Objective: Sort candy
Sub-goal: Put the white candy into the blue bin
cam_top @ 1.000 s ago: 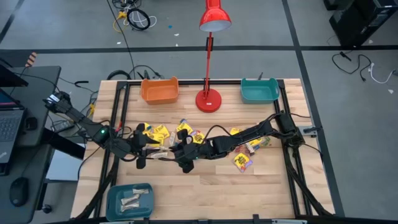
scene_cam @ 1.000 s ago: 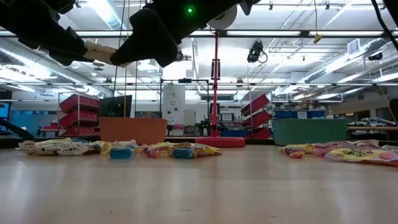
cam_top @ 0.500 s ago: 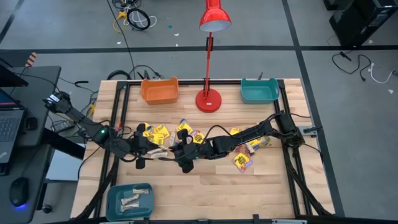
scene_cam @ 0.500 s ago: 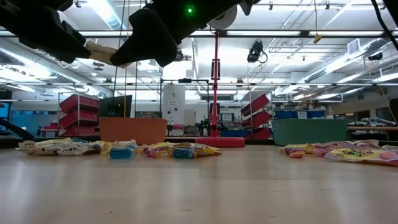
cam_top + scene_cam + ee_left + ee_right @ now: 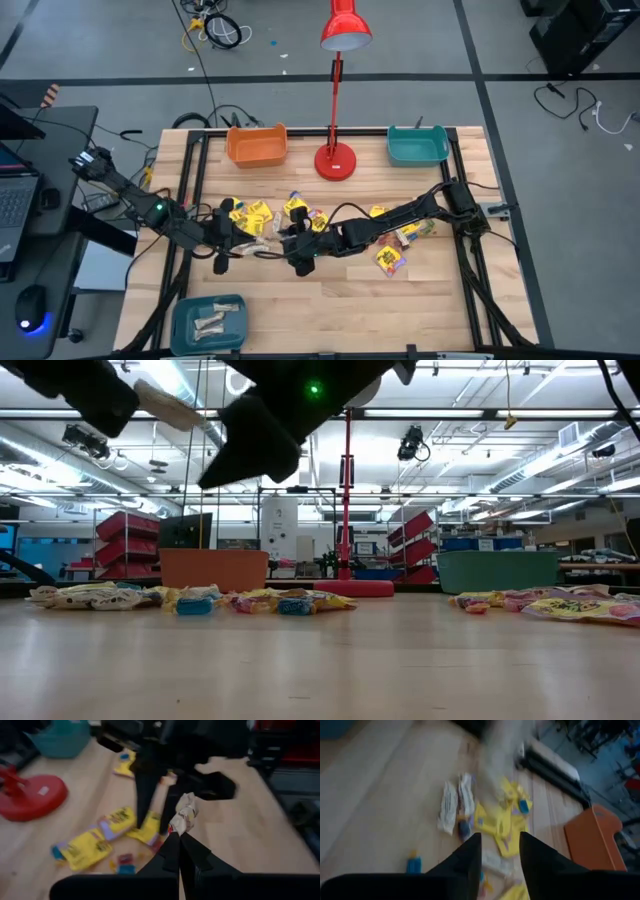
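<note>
My left gripper (image 5: pixel 240 246) hangs above the table's middle left, shut on a pale beige wrapped candy bar (image 5: pixel 183 815). The bar also shows in the low view (image 5: pixel 170 405), high above the table. Just to its right my right gripper (image 5: pixel 292 250) stands open, its fingers (image 5: pixel 470 857) apart with nothing between them. More candy lies on the wood: yellow packets (image 5: pixel 256 213) and small coloured pieces (image 5: pixel 124 869) under both grippers, and another scatter (image 5: pixel 392 258) farther right. My left gripper pinches the pale bar by one end (image 5: pixel 180 829) between its two fingers. The fingers come about level from the table's left. The rest of the bar sticks out past the fingertips toward the right gripper, lifted clear of the table.
An orange bin (image 5: pixel 257 145) and a teal bin (image 5: pixel 417 146) stand at the far edge with a red lamp (image 5: pixel 335 160) between them. A teal tray (image 5: pixel 182 322) holding pale bars sits at the near left corner. Bare wood lies along the near edge.
My left gripper has shut on the pale bar that my right gripper held. My right gripper has then opened and let go. The left gripper has drawn a little up and toward the table's left with the bar, and the right gripper has tipped.
</note>
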Robot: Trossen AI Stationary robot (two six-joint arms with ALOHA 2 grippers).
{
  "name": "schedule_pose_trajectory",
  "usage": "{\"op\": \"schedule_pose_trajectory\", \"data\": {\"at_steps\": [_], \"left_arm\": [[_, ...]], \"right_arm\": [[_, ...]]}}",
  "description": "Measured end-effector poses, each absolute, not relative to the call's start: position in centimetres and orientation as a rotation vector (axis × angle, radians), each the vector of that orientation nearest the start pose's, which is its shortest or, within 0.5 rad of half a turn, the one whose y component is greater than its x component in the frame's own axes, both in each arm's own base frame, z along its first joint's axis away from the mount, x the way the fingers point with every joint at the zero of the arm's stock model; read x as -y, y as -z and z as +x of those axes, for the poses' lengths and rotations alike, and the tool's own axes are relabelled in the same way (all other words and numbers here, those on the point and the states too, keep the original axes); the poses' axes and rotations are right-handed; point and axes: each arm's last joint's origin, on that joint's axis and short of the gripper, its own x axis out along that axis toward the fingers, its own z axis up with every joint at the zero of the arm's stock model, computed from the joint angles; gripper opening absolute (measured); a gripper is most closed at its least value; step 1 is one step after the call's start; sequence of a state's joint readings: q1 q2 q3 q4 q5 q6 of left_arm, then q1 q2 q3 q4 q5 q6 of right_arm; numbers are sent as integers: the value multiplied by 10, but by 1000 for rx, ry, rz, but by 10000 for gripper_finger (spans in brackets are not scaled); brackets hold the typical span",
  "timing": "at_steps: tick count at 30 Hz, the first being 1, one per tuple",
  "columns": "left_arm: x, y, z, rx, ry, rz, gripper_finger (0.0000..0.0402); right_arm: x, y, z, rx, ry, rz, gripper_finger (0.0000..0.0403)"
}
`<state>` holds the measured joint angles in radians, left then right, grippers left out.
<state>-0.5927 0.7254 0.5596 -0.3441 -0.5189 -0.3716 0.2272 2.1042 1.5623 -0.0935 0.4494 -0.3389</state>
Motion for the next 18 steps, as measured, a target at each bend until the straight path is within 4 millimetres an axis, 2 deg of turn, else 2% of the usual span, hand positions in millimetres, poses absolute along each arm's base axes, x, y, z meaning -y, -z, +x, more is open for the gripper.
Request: {"op": "schedule_pose_trajectory", "data": {"at_steps": [4, 8, 13, 18], "left_arm": [[77, -266, 130, -521, 32, -214, 1], [86, -280, 124, -618, 182, -394, 0], [108, -291, 122, -771, 311, -524, 0], [138, -289, 121, -1009, 314, -632, 0]], "right_arm": [[-90, -200, 452, -732, 172, -544, 127], [-83, -198, 442, -839, 212, -519, 124], [-69, -195, 435, -938, 269, -498, 122], [-56, -191, 430, -1008, 342, -514, 122]]}}
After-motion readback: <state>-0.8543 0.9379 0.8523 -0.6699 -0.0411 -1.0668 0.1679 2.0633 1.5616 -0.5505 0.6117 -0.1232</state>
